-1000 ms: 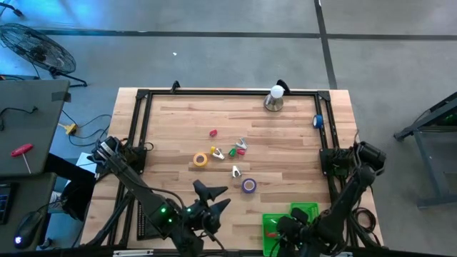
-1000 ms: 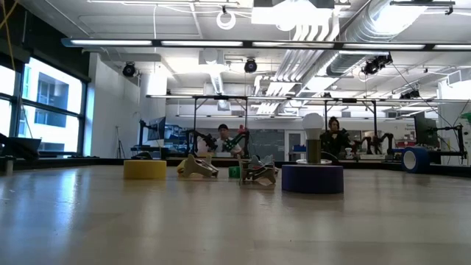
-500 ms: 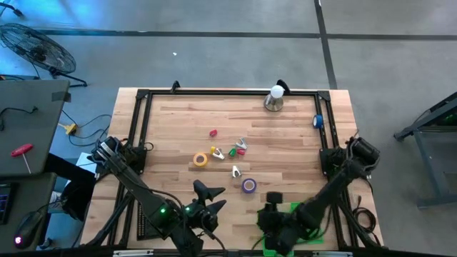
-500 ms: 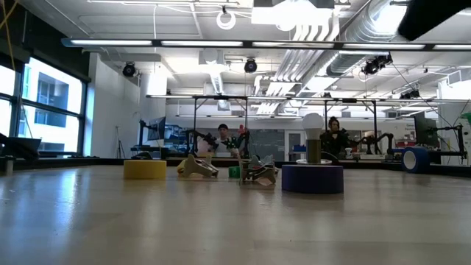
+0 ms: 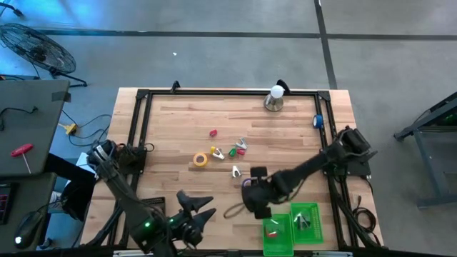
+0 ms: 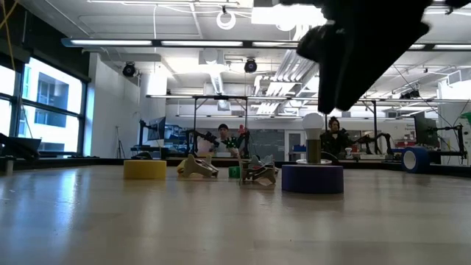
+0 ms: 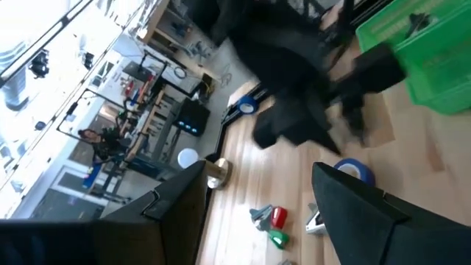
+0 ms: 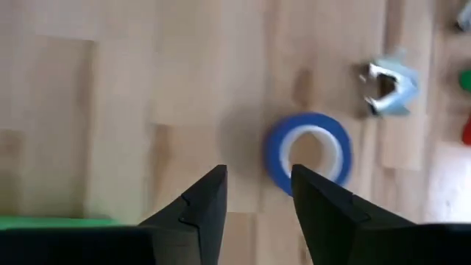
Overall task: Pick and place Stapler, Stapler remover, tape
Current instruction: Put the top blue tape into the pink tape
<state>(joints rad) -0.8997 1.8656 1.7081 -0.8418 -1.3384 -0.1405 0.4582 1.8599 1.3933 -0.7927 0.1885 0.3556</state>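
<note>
- right gripper [image 8: 254,202] above purple tape [image 8: 309,152], fingers apart, narrow gap, empty
- purple tape flat on table [image 5: 178,121], near green bin [image 5: 303,232]
- left gripper [image 5: 203,207] at near edge, open wide, empty
- yellow tape [image 5: 201,159] mid-table

Right gripper [image 5: 251,187] hovers, apparently over the purple tape, near green bin [image 5: 308,230].

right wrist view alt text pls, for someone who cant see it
The right tool, its two dark fingers apart and empty, hangs over a wooden table just short of a blue-purple tape roll lying flat. A small metal staple remover lies beyond the roll.
</note>
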